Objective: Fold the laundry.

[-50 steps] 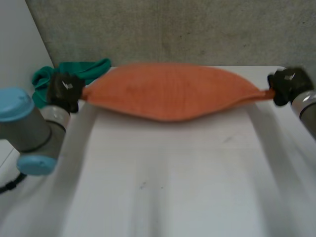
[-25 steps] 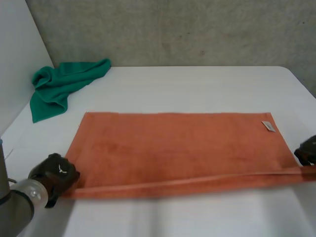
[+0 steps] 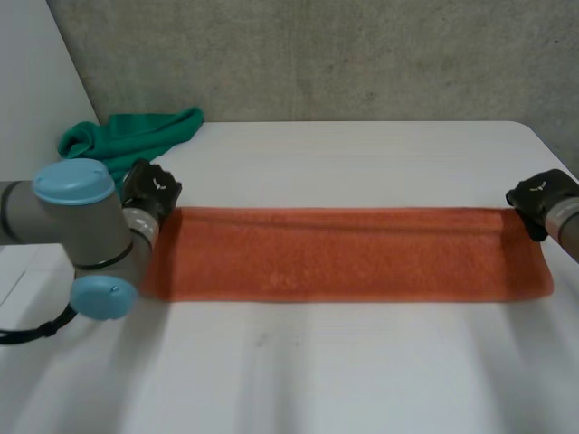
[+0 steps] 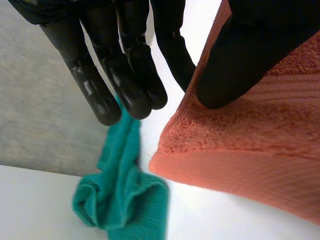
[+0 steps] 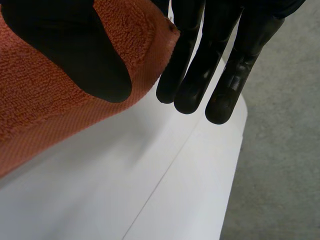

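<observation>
An orange towel (image 3: 344,258) lies on the white table (image 3: 362,380) as a long strip, doubled over along its length. My left hand (image 3: 151,188) is at its far left corner; there the thumb presses the cloth (image 4: 250,145) against the straight fingers (image 4: 125,75), pinching it. At the far right corner my right hand (image 3: 540,194) holds the towel (image 5: 30,100) the same way, thumb on top and fingers (image 5: 210,50) behind the edge.
A crumpled green cloth (image 3: 127,136) lies at the table's far left corner, just beyond my left hand's fingertips (image 4: 120,200). The table's right edge (image 5: 235,150) runs close to my right hand, with grey floor past it. A grey wall stands behind.
Half a second ago the towel lay spread flat with both hands at its near edge. Both hands have carried that edge away from me onto the far edge, halving the towel.
</observation>
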Robot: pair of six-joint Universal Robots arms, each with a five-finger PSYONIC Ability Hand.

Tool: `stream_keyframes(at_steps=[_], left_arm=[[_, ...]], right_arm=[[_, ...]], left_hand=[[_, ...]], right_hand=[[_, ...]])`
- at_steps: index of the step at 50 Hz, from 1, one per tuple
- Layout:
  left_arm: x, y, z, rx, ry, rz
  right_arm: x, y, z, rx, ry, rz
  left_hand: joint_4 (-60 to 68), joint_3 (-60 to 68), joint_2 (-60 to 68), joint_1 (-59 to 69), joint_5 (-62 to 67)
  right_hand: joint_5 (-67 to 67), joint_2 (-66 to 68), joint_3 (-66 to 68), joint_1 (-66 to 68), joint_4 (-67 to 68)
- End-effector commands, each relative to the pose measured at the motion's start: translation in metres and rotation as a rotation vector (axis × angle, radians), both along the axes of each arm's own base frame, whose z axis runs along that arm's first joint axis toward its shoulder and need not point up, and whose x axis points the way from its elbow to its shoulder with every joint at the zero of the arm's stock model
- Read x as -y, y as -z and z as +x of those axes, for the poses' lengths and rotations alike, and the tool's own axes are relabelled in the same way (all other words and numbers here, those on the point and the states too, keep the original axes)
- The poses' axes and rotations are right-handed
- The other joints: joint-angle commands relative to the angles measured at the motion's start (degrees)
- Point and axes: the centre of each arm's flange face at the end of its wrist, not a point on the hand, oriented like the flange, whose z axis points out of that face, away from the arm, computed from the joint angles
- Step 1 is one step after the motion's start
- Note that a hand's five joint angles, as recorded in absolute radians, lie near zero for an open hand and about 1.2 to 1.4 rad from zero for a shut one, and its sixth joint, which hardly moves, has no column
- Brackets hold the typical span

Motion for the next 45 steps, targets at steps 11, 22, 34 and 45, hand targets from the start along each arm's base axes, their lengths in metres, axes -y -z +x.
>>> stream_keyframes(at_steps=[11, 22, 34, 45], left_arm=[[0.040, 0.027, -0.032, 0.019, 0.009, -0.130], [0.011, 0.001, -0.026, 0.006, -0.009, -0.112], [-0.050, -0.026, -0.005, -0.255, -0.021, 0.008], [-0.066, -0.021, 0.001, -0.361, -0.041, 0.075]], right_arm=[[0.048, 0.013, 0.022, -0.003, 0.065, -0.209], [0.014, -0.067, 0.023, 0.240, 0.073, -0.299], [-0.053, -0.034, -0.003, 0.323, -0.013, 0.113], [-0.063, 0.001, -0.026, 0.358, 0.004, 0.185]], left_hand=[[-57.12, -56.66, -56.85, -54.47, -53.77], [-58.79, -58.33, -58.52, -56.14, -55.44], [-58.79, -58.33, -58.52, -56.14, -55.44], [-58.79, -58.33, -58.52, -56.14, -55.44]], right_hand=[[-57.14, -57.17, -58.01, -45.84, -57.97], [-57.14, -57.17, -58.01, -45.84, -57.97], [-51.86, -51.90, -52.73, -40.56, -52.69], [-37.55, -37.59, -38.42, -26.25, -38.38]])
